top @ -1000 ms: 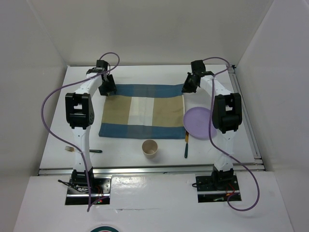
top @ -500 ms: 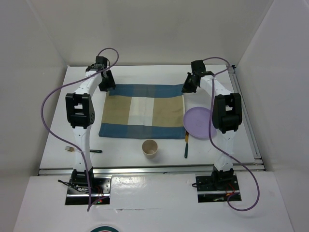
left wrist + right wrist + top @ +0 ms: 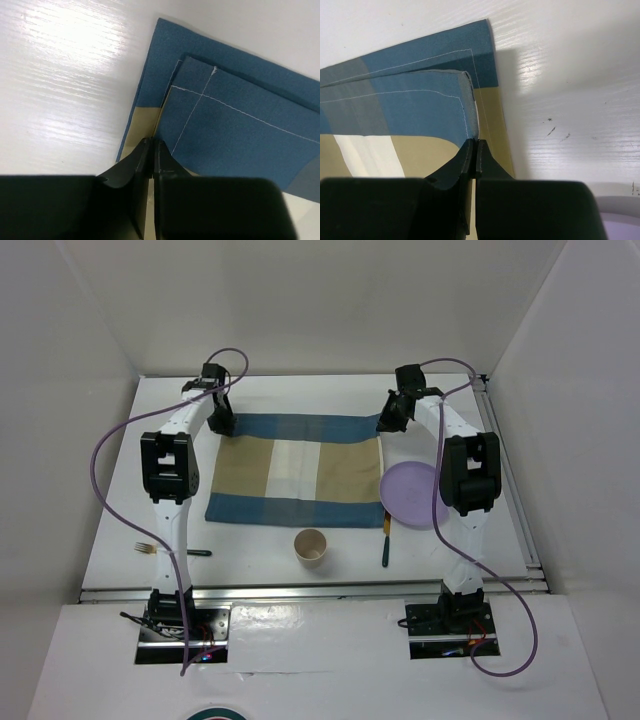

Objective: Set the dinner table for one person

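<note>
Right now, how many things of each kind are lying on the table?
placemat: 1
plate: 1
cup: 1
fork: 1
dark utensil beside the plate, probably a knife: 1
Total: 5

You are viewing the white dinner table (image 3: 260,390), which is carrying a checked placemat (image 3: 295,475). A purple plate (image 3: 410,493) is lying just right of the placemat, a paper cup (image 3: 311,545) and a dark utensil (image 3: 385,540) are lying by its near edge, and a fork (image 3: 147,548) is lying off its near-left corner.

White arms (image 3: 172,530), black joint housings (image 3: 165,468), looping purple cables (image 3: 95,462), black hands (image 3: 151,144)
</note>
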You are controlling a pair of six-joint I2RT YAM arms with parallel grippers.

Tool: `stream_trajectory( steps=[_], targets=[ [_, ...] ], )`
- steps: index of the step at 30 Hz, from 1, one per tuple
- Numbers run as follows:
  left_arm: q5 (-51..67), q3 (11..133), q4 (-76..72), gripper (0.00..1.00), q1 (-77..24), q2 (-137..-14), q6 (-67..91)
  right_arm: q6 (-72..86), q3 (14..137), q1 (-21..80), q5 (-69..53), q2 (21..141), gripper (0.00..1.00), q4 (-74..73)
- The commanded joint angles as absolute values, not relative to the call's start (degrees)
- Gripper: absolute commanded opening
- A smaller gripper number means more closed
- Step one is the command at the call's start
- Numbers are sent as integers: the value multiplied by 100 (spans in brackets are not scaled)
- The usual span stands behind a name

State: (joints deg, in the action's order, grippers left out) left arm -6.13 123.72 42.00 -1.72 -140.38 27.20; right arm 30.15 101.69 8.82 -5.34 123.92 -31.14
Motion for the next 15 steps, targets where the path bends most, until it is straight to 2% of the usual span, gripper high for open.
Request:
stream_trajectory(
  steps=[1,5,15],
  targets=[
    [-694,12375,4280,15,-202,-13948,2637,2988,10222,940,-510,12261,0,-3085],
    [-808,12322,4280,1,-202,-13659,2637,2988,10222,940,-510,12261,0,-3085],
    [-923,12226,4378,0,-255,-13009,2637,2988,10222,940,-457,12156,0,-3085]
  ],
)
